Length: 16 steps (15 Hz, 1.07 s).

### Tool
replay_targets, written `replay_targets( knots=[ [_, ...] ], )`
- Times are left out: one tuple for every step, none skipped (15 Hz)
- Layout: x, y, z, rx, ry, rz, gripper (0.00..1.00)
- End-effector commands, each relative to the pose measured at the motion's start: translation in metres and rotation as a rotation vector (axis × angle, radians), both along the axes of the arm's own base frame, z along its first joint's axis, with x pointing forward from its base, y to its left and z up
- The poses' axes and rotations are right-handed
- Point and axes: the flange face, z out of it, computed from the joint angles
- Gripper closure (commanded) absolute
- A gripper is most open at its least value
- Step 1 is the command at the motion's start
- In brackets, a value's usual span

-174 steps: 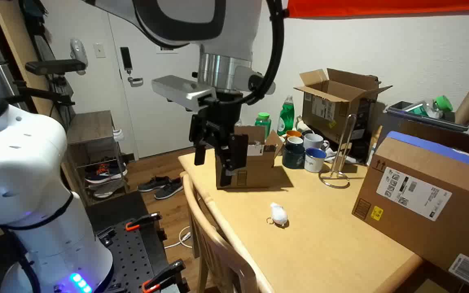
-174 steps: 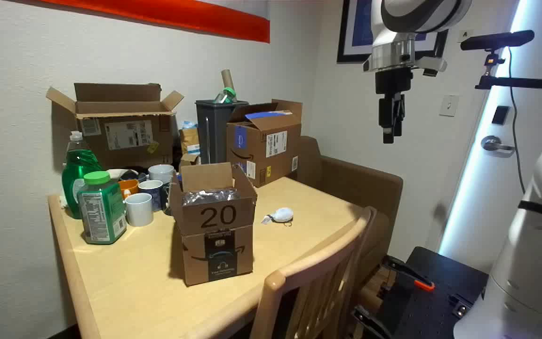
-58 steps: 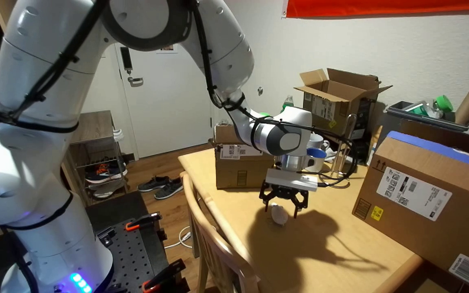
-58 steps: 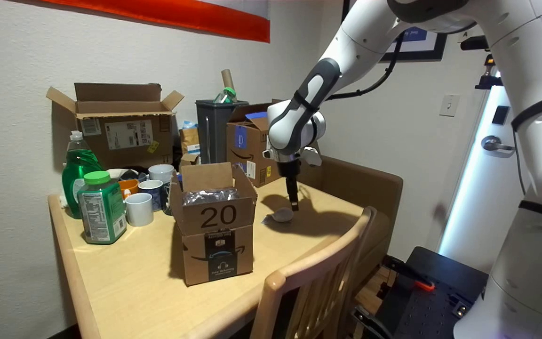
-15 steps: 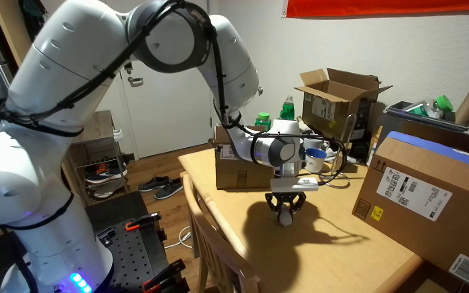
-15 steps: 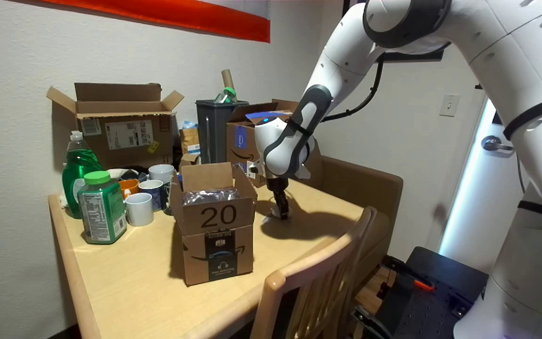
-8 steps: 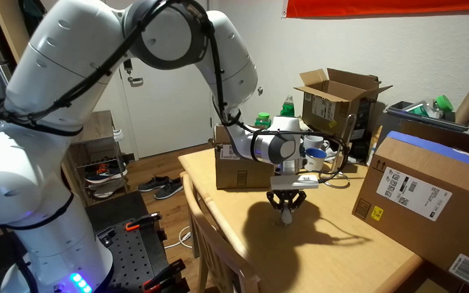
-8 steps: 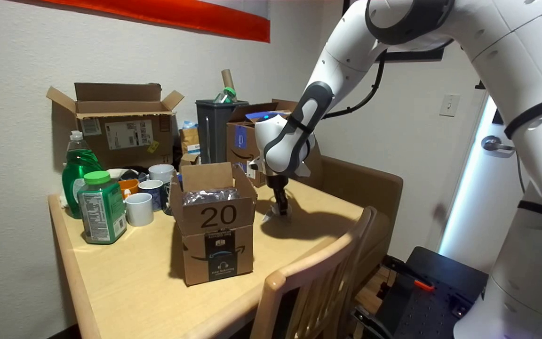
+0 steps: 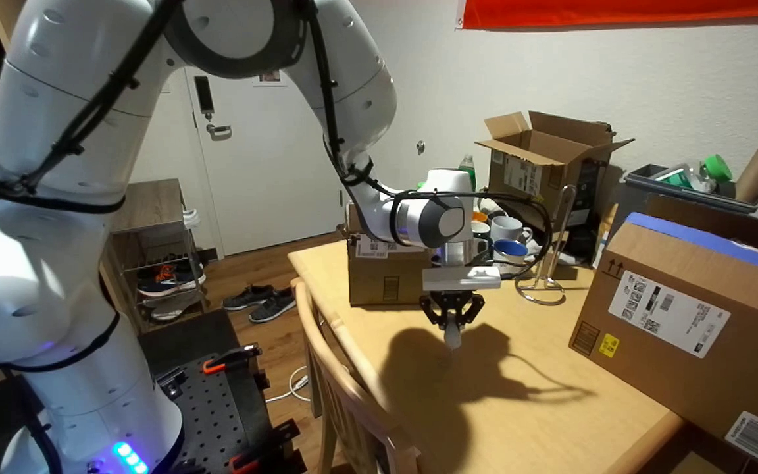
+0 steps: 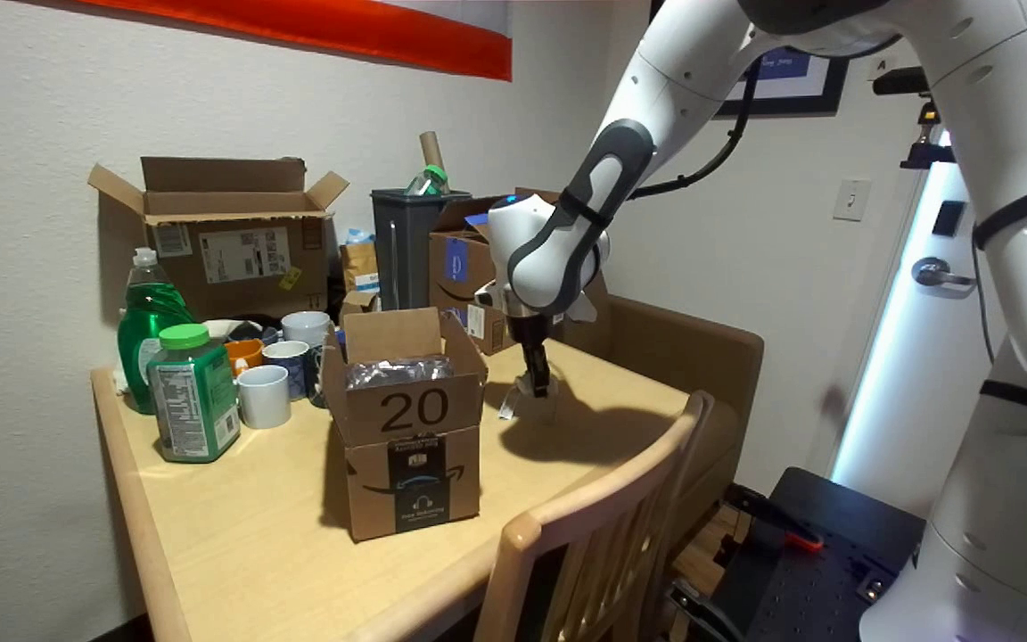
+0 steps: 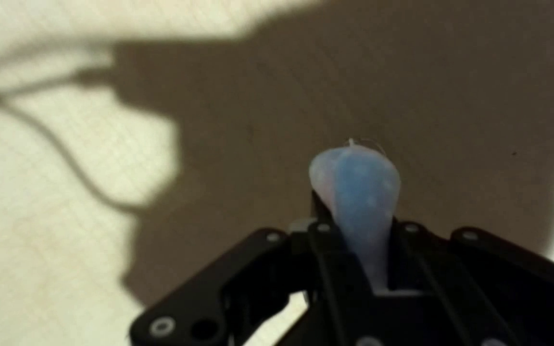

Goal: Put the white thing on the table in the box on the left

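The white thing (image 11: pixel 363 187) is squeezed between the dark fingers of my gripper (image 9: pixel 451 320), its rounded end bulging out beyond the fingertips in the wrist view. In an exterior view the white thing (image 9: pixel 453 338) hangs just above the wooden table (image 9: pixel 550 388), with a thin strip dangling from it. From another angle my gripper (image 10: pixel 539 390) partly hides it. The box (image 10: pixel 411 481), small and brown with raised flaps, stands on the table apart from the gripper; shiny silver material shows inside. The arm partly covers the box (image 9: pixel 389 283) in an exterior view.
Behind the box stand several mugs (image 10: pixel 264 397), a green bottle (image 10: pixel 152 330) and a green-lidded jar (image 10: pixel 193 392). A metal stand (image 9: pixel 553 243), a taller open carton (image 9: pixel 524 178) and a big blue-taped carton (image 9: pixel 682 329) are also there. A chair (image 9: pixel 353 382) touches the table's near side.
My gripper came down over the white thing, shut on it, and has lifted it off the tabletop over the last half second. The box has stayed put.
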Motion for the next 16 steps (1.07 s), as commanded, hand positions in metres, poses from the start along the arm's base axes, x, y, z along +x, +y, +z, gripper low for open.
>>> replay_targets(
  knots=[
    [-0.026, 0.015, 0.032, 0.001, -0.022, -0.014, 0.95],
    [-0.031, 0.018, 0.040, -0.002, -0.030, -0.011, 0.95],
    [-0.033, 0.021, 0.047, -0.004, -0.039, -0.009, 0.95],
    [-0.035, 0.024, 0.055, -0.006, -0.047, -0.011, 0.95],
    [-0.036, 0.027, 0.064, -0.006, -0.053, -0.013, 0.95],
    [-0.036, 0.030, 0.074, -0.007, -0.061, -0.013, 0.95],
    [-0.036, 0.032, 0.082, -0.010, -0.070, -0.011, 0.95],
    [-0.035, 0.034, 0.092, -0.012, -0.079, -0.014, 0.95],
    [-0.033, 0.036, 0.101, -0.013, -0.084, -0.015, 0.95],
    [-0.031, 0.038, 0.110, -0.014, -0.092, -0.019, 0.95],
    [-0.029, 0.040, 0.118, -0.015, -0.096, -0.018, 0.95],
    [-0.029, 0.043, 0.126, -0.022, -0.104, -0.016, 0.95],
    [-0.028, 0.046, 0.132, -0.027, -0.109, -0.015, 0.95],
    [-0.027, 0.050, 0.139, -0.035, -0.114, -0.015, 0.95],
    [-0.026, 0.055, 0.144, -0.041, -0.121, -0.022, 0.95],
    [-0.025, 0.061, 0.149, -0.044, -0.120, -0.026, 0.95]
  ],
)
